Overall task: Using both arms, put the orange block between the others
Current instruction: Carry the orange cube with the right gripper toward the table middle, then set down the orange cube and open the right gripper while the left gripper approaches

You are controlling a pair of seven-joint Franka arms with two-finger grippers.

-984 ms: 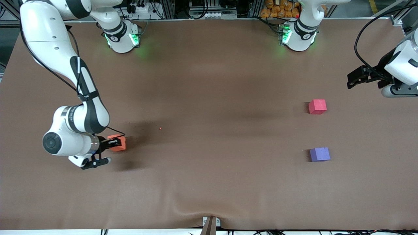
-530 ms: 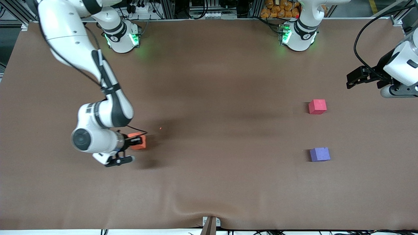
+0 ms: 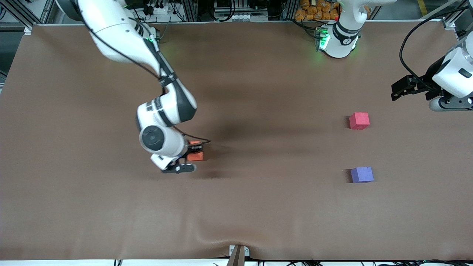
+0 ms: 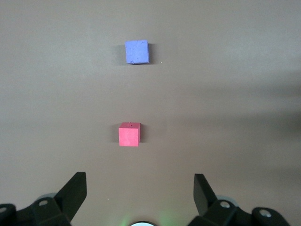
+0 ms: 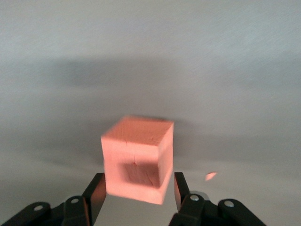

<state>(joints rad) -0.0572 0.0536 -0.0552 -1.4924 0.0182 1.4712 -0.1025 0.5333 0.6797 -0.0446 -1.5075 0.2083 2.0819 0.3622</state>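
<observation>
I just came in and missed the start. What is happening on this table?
The right gripper has the orange block between its fingers, near the middle of the table; whether it grips or has just let go is hard to tell. The red block and the purple block sit apart toward the left arm's end, the purple one nearer the front camera, with an empty gap between them. The left gripper waits open above the table near the red block.

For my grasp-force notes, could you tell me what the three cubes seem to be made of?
The orange block, red-pink cube and purple-blue cube all look like matte foam: dull, glare-free faces, slightly soft edges, and a dent on the orange one. Painted wood cannot be ruled out.
</observation>
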